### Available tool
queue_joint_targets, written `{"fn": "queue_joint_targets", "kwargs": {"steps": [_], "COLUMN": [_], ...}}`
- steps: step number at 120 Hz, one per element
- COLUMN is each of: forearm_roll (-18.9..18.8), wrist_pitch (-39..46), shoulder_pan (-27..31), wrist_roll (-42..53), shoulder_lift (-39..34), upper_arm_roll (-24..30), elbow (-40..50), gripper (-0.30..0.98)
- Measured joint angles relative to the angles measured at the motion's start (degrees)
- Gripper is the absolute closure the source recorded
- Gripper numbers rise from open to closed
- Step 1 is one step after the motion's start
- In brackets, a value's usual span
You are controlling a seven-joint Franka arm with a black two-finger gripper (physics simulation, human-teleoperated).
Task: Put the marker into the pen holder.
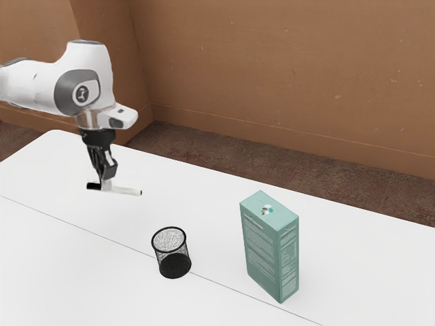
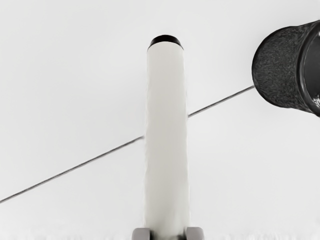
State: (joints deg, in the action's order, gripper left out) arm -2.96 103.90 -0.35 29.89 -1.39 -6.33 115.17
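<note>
Clamping the marker (image 1: 128, 190) level, the gripper (image 1: 106, 183) hangs above the white table (image 1: 61, 278).
Both fingers touch its barrel; bare tabletop stretches to the upright pen holder (image 1: 175, 265), well in from the far edge, the green box (image 1: 262, 251) beyond.

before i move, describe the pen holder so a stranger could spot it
On the white table, find the tall green box. Toward the exterior view's left from it stands the pen holder, a mesh cup: black, round and open-topped, unlike the box.
</note>
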Motion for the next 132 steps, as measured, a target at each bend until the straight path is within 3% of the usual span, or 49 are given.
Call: {"fn": "queue_joint_targets", "kwargs": {"steps": [24, 42, 132], "forearm_roll": [-2.24, -2.24, -2.04], "wrist_pitch": [-9.62, -12.83, -15.74], "shoulder_pan": [-3.18, -4.41, -4.41], "wrist_roll": [-3.53, -5.74, -13.63], "shoulder_lift": [0.02, 5.55, 14.95], "upper_arm_roll": [3.43, 6.13, 12.30], "elbow": [-1.71, -8.07, -15.34], "gripper": [0.79, 0.79, 0.79]}}
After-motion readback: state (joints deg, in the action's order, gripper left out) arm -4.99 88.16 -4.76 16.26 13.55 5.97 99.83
